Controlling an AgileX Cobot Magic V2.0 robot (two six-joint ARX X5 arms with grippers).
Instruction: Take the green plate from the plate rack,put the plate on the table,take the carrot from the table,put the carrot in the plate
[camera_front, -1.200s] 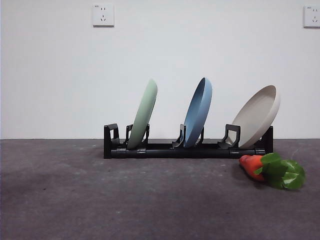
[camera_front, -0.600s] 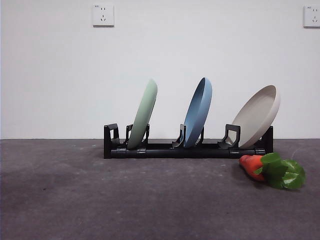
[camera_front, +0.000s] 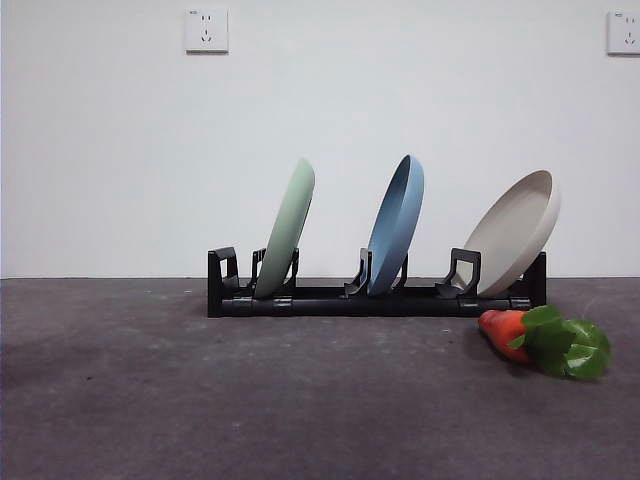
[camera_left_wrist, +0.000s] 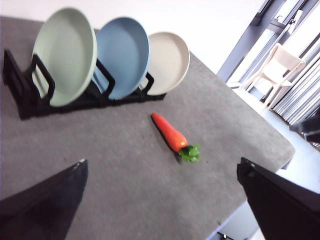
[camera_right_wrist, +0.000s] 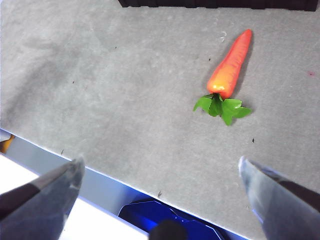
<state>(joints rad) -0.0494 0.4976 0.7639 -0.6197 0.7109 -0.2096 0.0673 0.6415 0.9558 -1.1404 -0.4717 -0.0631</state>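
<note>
Both my claws hang back from the work: my left claw (camera_left_wrist: 160, 200) has its jaws spread wide with nothing between them, looking down over the rack (camera_left_wrist: 30, 102) from the side, and my right claw (camera_right_wrist: 160, 195) is likewise spread and empty, out past the near edge of the table (camera_front: 200, 400). The green plate (camera_front: 286, 228) stands on its rim in the rack's left-hand slot, leaning against the uprights that keep it from rolling; that lean leaves the top rim free, which I judge to be the place to pinch it. The blue plate (camera_front: 397, 224) sits in the middle slot and the beige plate (camera_front: 512, 232) tilts more steeply at the right end, each apart from its neighbour, so the green one should lift out without knocking them. The carrot (camera_front: 505, 332) lies flat on the table just in front of the rack's right end, toward the right edge, leaves (camera_front: 565, 345) pointing to the near side; it touches nothing. Set against the front views from a second and half a second back, nothing has shifted: plates, rack and carrot lie the same, and no arm has come into view. The first step has not begun.
</note>
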